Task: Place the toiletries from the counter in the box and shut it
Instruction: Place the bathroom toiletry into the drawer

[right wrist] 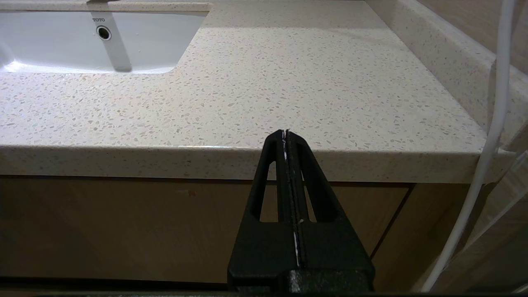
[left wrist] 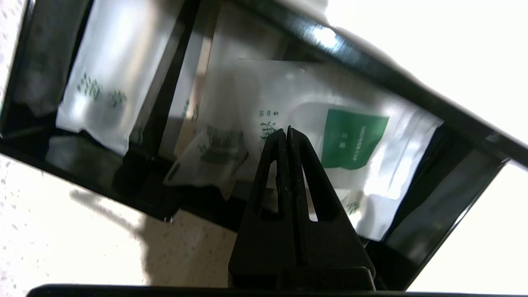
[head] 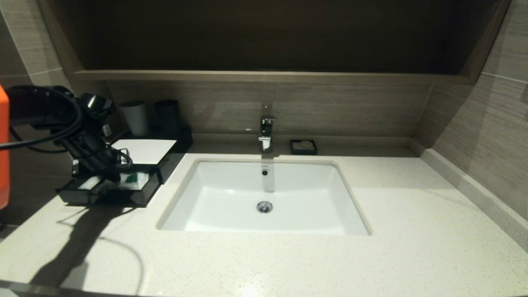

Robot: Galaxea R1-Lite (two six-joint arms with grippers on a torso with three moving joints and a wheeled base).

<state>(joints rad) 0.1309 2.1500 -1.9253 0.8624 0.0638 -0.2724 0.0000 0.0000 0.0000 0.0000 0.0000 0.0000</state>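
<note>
The black box (head: pixel 173 149) with a white top panel stands at the counter's (head: pixel 412 231) far left, its front drawer (head: pixel 103 199) pulled out. In the left wrist view a flat sachet with a green label (left wrist: pixel 354 138) lies in the drawer, a frosted packet (left wrist: pixel 210 152) beside it, and a long packet (left wrist: pixel 107 74) in the neighbouring compartment. My left gripper (left wrist: pixel 287 131) is shut and empty, just above the sachet; in the head view it (head: pixel 110 178) hangs over the drawer. My right gripper (right wrist: pixel 286 133) is shut and empty, out past the counter's front edge (right wrist: pixel 206 161), out of the head view.
Two cups (head: pixel 135 117) (head: pixel 167 115) stand behind the box. The white sink (head: pixel 264 198) with its faucet (head: pixel 266 132) lies right of the drawer. A small black soap dish (head: pixel 303 147) sits at the back. A white cable (right wrist: pixel 495 123) hangs by the right arm.
</note>
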